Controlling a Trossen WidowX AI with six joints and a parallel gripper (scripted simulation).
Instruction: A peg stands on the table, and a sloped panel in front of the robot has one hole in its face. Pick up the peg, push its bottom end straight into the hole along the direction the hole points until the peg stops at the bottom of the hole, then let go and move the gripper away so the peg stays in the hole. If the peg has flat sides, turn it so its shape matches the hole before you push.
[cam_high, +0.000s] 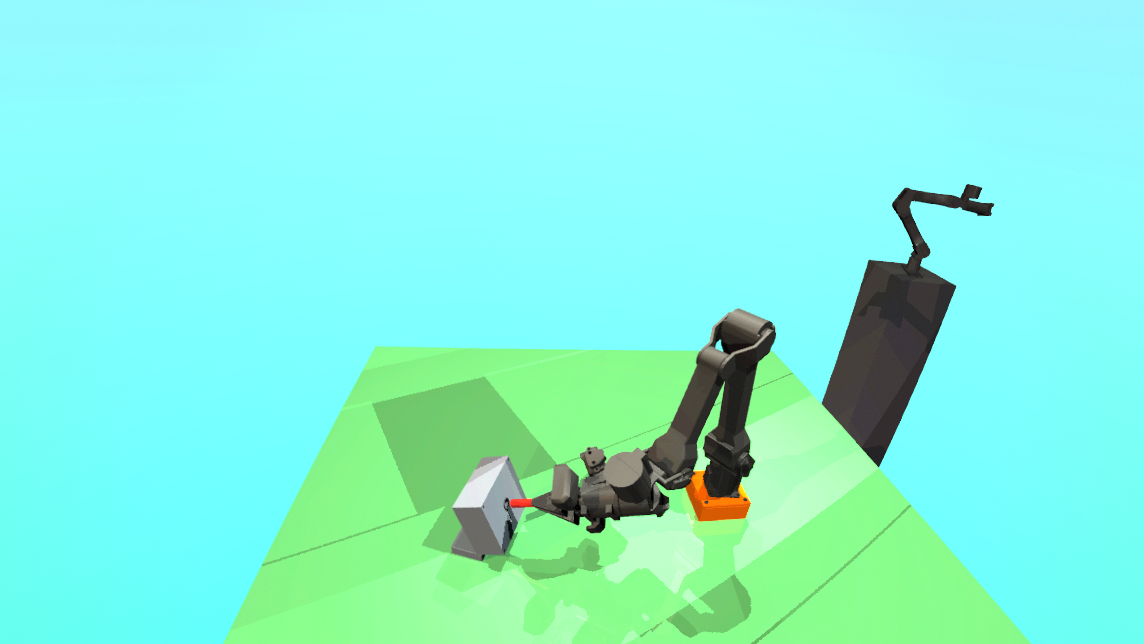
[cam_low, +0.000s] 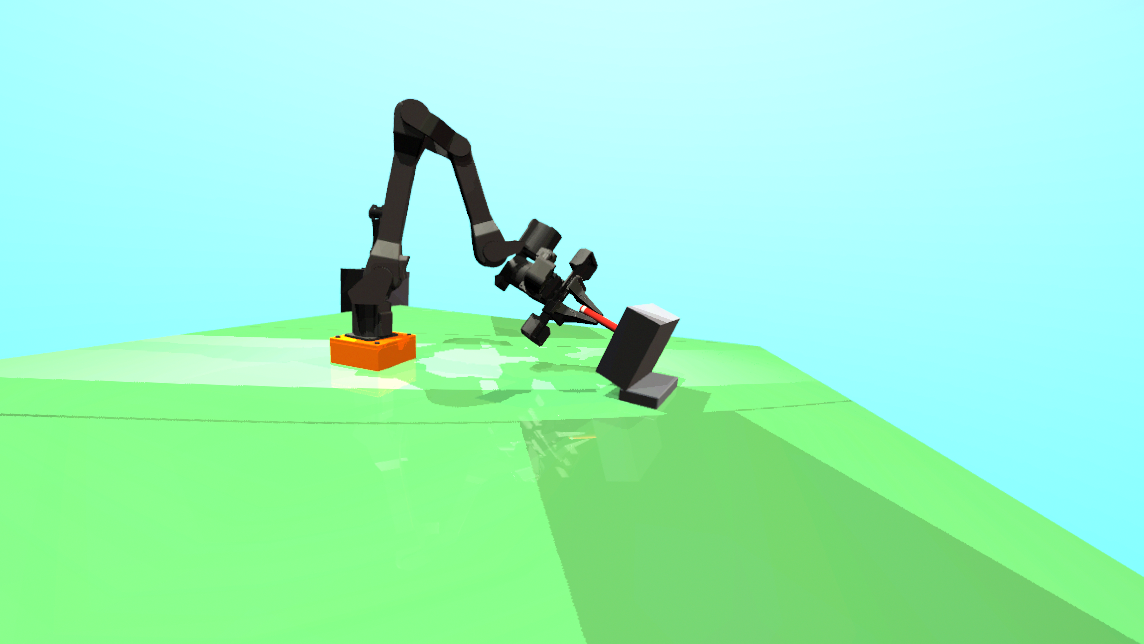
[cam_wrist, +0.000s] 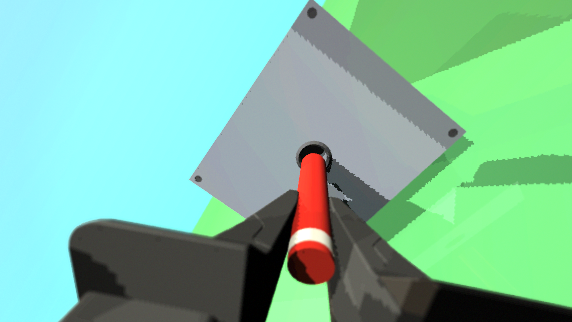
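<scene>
A round red peg (cam_high: 521, 503) (cam_low: 602, 319) (cam_wrist: 313, 200) with a white band near its top end is held slanting down toward the panel. My gripper (cam_high: 536, 504) (cam_low: 597, 316) (cam_wrist: 311, 203) is shut on it. The grey sloped panel (cam_high: 485, 497) (cam_low: 638, 345) (cam_wrist: 300, 100) stands in front of the gripper. Its round hole (cam_high: 505, 504) (cam_wrist: 312, 148) has a dark rim. In the wrist view the peg's bottom end overlaps the lower part of the hole. It is at or very near the hole's mouth; whether it is inside cannot be told. The exterior view does not show the hole.
The panel rests on a grey foot (cam_high: 467, 545) (cam_low: 650, 391) on the green table (cam_high: 320, 584) (cam_low: 240, 512). The arm's orange base (cam_high: 720, 508) (cam_low: 372, 352) is behind the gripper. A dark pillar (cam_high: 888, 352) with a second small arm (cam_high: 908, 212) stands beyond the table edge.
</scene>
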